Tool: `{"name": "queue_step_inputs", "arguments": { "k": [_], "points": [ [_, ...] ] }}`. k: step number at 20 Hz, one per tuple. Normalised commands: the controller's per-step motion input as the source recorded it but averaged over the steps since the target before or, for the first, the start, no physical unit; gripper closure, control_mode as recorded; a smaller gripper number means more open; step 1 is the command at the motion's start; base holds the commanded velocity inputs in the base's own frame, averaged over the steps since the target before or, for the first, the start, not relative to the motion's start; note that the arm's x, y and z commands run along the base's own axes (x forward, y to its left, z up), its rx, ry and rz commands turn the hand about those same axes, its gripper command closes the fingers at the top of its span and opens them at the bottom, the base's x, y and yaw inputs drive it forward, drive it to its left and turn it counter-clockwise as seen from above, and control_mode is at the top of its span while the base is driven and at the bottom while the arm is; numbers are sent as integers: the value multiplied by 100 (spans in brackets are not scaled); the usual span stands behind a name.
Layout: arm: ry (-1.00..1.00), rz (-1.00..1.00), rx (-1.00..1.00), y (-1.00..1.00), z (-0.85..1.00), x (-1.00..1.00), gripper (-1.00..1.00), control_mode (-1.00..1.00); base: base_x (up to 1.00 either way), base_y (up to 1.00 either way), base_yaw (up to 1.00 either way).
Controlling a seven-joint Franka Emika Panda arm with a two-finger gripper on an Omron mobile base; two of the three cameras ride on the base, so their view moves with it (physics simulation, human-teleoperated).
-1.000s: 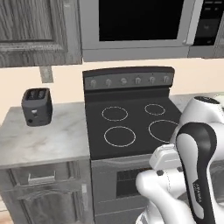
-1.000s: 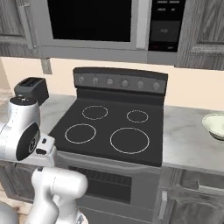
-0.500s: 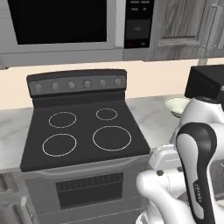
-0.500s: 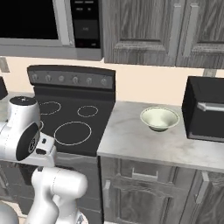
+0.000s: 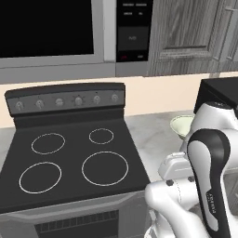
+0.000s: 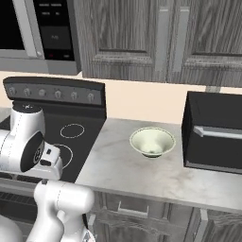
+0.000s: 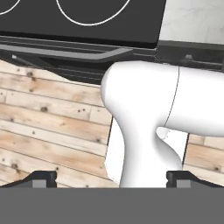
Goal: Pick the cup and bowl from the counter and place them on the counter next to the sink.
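Note:
The bowl (image 6: 152,142), wide and pale cream-green, sits upright on the marbled counter (image 6: 118,168) to the right of the stove. In the left base view the arm half covers the bowl (image 5: 180,124) on the counter (image 5: 148,132). My gripper (image 7: 111,180) is open in the hand view. Its dark fingertips (image 7: 41,178) stand wide apart with nothing held, high in front of the stove and above the wooden floor, far from the bowl. The cup and the sink are out of view.
A black box-shaped appliance (image 6: 213,132) stands on the counter just right of the bowl. The black stove top (image 5: 69,160) lies to the bowl's left, under a microwave (image 5: 51,32). Dark wood wall cabinets (image 6: 156,38) hang above the counter.
The whole picture has slid left, so the base has driven right along the kitchen. The toaster left the views. The bowl and black appliance came nearer the middle. The gripper stays open.

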Motion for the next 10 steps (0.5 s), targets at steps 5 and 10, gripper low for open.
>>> {"name": "queue_step_inputs", "arguments": {
  "k": [5,10],
  "points": [
    [0,0,0,0,0,0,-100,100,80,-22,-1],
    [0,0,0,0,0,0,-100,100,61,-38,-7]
  ]
}}
